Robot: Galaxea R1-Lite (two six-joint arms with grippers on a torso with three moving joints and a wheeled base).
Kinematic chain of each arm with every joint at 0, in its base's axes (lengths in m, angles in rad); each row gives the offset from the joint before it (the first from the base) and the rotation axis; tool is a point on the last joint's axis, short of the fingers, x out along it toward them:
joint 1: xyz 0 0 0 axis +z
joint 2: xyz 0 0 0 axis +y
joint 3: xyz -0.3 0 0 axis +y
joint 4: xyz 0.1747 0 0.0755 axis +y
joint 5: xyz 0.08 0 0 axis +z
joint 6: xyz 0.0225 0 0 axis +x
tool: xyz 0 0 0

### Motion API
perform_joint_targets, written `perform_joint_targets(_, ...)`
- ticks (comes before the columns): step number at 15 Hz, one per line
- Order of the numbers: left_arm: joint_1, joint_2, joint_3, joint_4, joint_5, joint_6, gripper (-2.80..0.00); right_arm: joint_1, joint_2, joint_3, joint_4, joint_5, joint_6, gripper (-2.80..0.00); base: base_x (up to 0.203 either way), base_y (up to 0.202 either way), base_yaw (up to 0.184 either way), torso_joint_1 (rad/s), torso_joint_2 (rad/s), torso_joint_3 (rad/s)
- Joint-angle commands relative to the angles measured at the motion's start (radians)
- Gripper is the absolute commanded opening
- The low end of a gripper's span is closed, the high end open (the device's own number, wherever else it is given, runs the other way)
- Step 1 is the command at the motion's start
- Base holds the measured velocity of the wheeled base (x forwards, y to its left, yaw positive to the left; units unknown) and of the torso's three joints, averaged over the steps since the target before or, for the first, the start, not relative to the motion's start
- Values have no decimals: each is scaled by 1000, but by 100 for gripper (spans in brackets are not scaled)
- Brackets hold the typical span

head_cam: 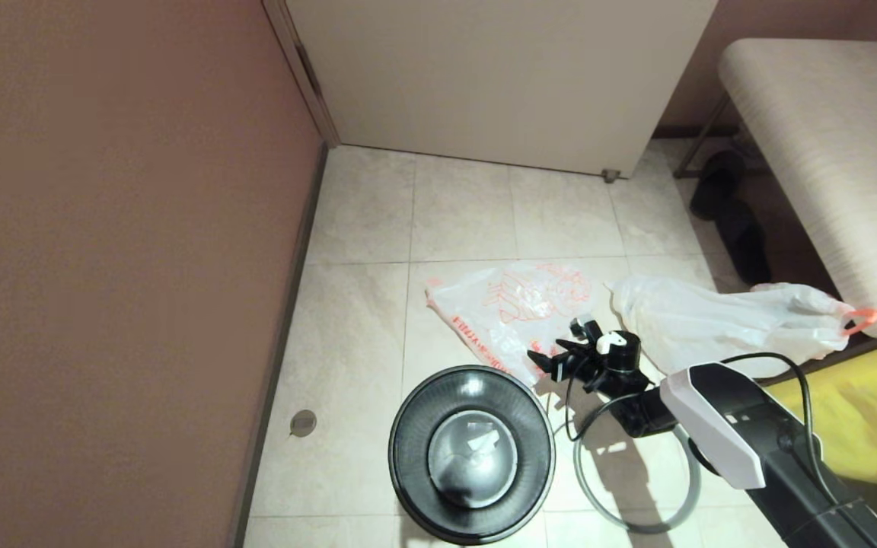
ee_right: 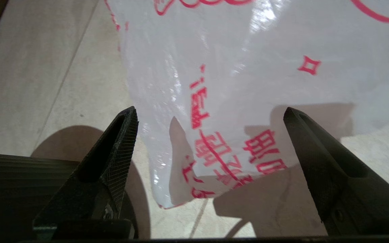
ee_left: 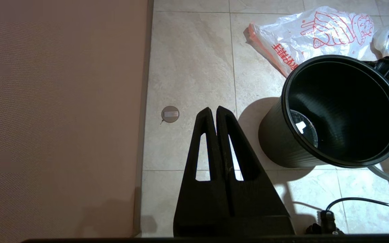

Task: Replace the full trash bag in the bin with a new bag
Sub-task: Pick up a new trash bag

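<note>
The black bin (head_cam: 412, 426) stands upright on the tiled floor with no bag in it, only a pale scrap on its bottom. Its grey hoop (head_cam: 589, 496) lies on the floor beside it. Just behind the bin the new bag (head_cam: 499, 308), white with orange-red print, lies flat. My right gripper (head_cam: 564, 348) hovers open over its near corner, and in the right wrist view the bag (ee_right: 248, 67) lies between and beyond the spread jaws of that gripper (ee_right: 209, 111), untouched. The full trash bag (head_cam: 712, 323) lies to the right, with its orange tab (head_cam: 862, 320) at the far end. My left gripper (ee_left: 213, 109) is shut, empty and parked near the bin (ee_left: 284, 101).
A brown wall (head_cam: 103, 266) runs along the left and a white door (head_cam: 499, 76) closes the back. A bench (head_cam: 827, 152) with black slippers (head_cam: 728, 213) under it stands at the right. A big yellow bag (head_cam: 865, 411) sits at the right front. A round floor cover (head_cam: 303, 422) lies near the wall.
</note>
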Motion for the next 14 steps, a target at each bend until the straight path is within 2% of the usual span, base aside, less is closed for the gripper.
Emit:
perform_joint_targets(1,0,1,0,1,0,-1,-280,29,30,1,-7,1,-21,0,0,0,0,0,0,0)
perform_joint_targets(5,0,1,0,1,0,-1,-280,46,30,4,52,-7,-44,0,0,0,0,0,0,0)
perform_joint_targets(8,0,1,0,1,0,-1,-280,56,31,4,182,-21,-124,0,0,0,0,0,0,0)
perform_joint_targets(14,0,1,0,1,0,-1,-280,79,32,1,229,-23,-134,0,0,0,0,0,0,0)
